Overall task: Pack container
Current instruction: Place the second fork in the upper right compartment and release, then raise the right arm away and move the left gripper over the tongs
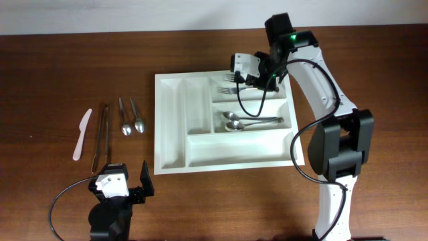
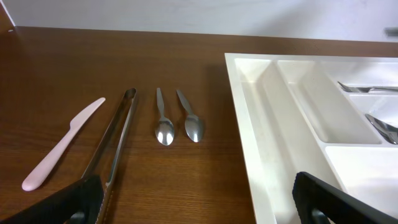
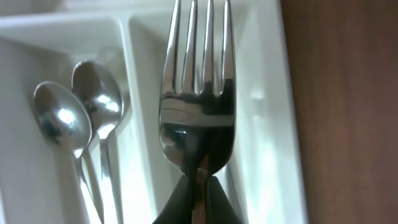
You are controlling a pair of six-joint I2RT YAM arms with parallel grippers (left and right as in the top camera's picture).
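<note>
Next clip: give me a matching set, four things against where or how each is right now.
Things:
1 fork
2 pink knife
3 tongs
4 left gripper

Places or states:
A fingers wide open, empty
B farthest left on the table
C held by the right gripper, above the top long compartment of the container
D on the table, between knife and loose spoons

Pairs: 1-C, 2-B, 3-D, 4-A

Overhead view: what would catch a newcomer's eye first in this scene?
The large white tray sits mid-table, with the right gripper over its far right compartment and a fork between its fingertips. Left of the tray, a pink knife, tongs and two spoons lie on the table.
</note>
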